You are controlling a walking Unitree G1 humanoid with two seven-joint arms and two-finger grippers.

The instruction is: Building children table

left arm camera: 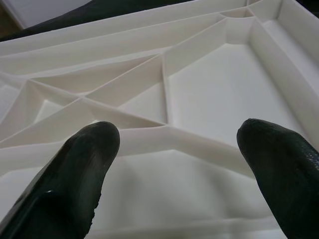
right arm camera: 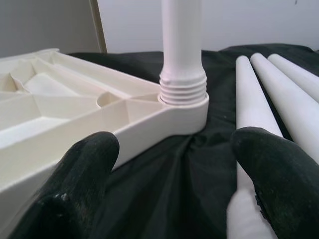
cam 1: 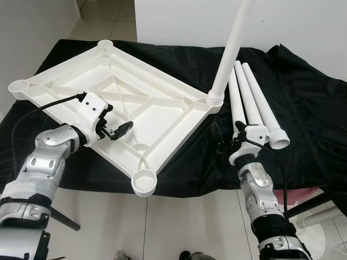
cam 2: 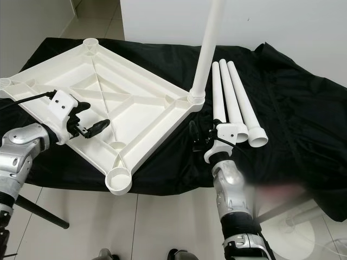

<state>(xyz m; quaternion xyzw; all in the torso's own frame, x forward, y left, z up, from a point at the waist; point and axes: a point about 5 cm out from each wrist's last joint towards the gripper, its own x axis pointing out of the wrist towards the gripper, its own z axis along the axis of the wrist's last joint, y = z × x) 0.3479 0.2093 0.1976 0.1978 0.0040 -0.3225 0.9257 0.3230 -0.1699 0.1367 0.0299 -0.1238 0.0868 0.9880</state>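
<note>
1. A black cloth (cam 1: pixel 303 108) covers the work surface in front of me, with pale floor tiles (cam 1: pixel 179 222) showing below its near edge.
2. The white tabletop (cam 1: pixel 135 103) lies upside down on the cloth, ribbed underside up, with a round socket at each corner; the nearest socket (cam 1: pixel 144 183) hangs over the cloth's near edge.
3. One white leg (cam 1: pixel 230 49) stands upright in the socket at the tabletop's right corner, its threaded collar (right arm camera: pixel 183 88) still partly showing above the socket rim.
4. Three loose legs (cam 1: pixel 255 105) lie side by side on the cloth just right of that corner, touching one another.
5. My left gripper (cam 1: pixel 120 129) hovers over the ribbed underside near the tabletop's near-left edge, fingers (left arm camera: pixel 84 164) spread apart with nothing between them.
6. My right gripper (cam 1: pixel 226 142) sits low over the cloth, between the standing leg's corner and the loose legs, fingers (right arm camera: pixel 84 174) parted and empty.
</note>
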